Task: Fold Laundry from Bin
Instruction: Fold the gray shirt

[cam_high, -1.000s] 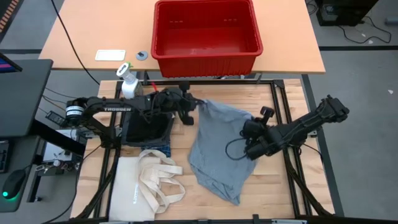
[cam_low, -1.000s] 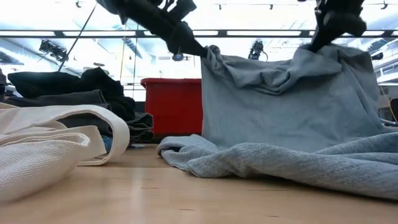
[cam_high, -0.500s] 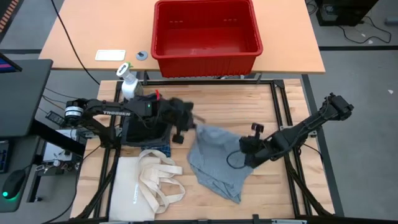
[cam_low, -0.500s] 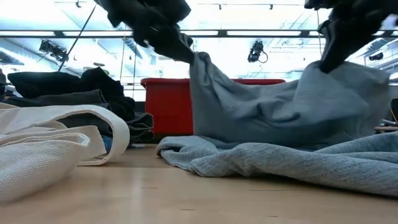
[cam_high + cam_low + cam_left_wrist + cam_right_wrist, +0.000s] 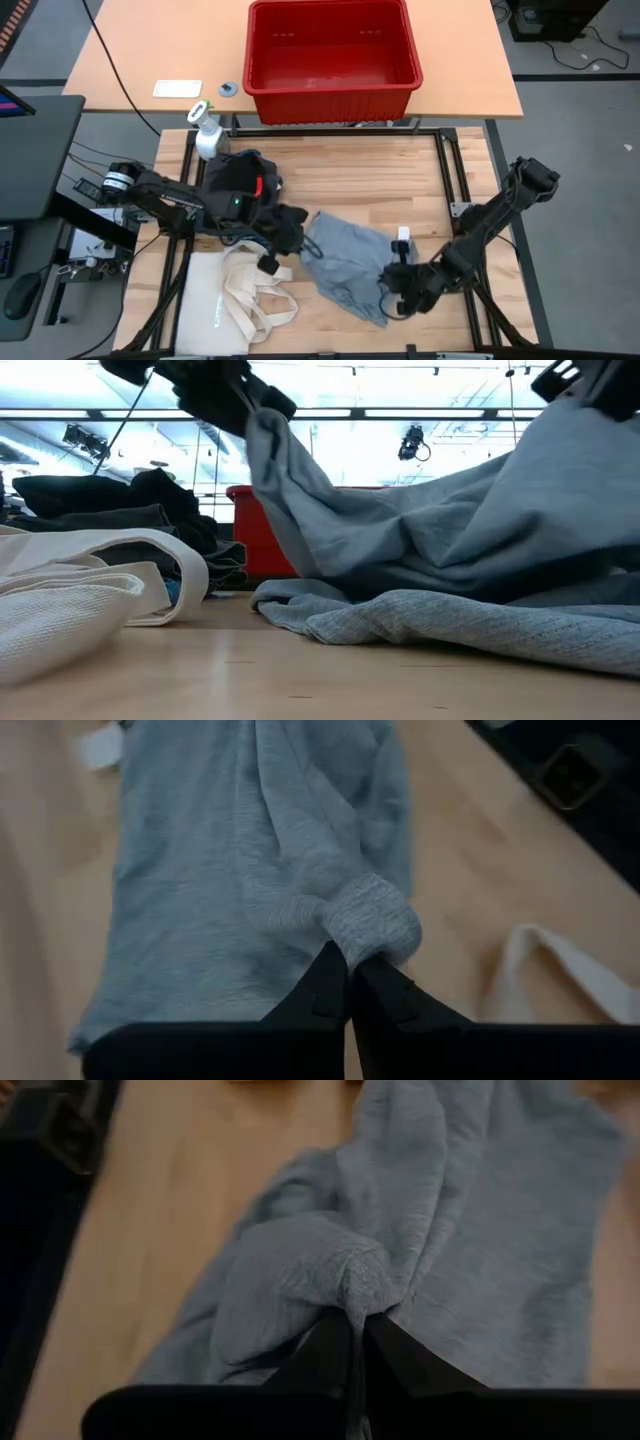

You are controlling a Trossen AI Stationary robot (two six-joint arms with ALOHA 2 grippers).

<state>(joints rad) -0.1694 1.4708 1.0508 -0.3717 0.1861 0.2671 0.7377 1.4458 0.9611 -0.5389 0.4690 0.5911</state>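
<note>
In the lower middle of the high view, the light grey garment [image 5: 345, 262] lies crumpled on the wooden table [image 5: 400, 190], and both grippers are clamped on it. The right gripper [image 5: 398, 283] is at the lower right of the garment; its fingers [image 5: 395, 1352] are closed on a bunched fold of the cloth. The left gripper [image 5: 290, 240] is at the garment's left edge, and its fingers [image 5: 322, 990] pinch a rolled hem (a cuff or an edge, I cannot tell which). In the low view the cloth hangs from both grips and its lower part rests on the table. At the lower left lies the cream tote bag [image 5: 235, 295]. Above it is a pile of dark laundry [image 5: 235, 185], with a white spray bottle [image 5: 206, 132] beside. At the top centre, on the far table, stands the red bin [image 5: 330, 58].
</note>
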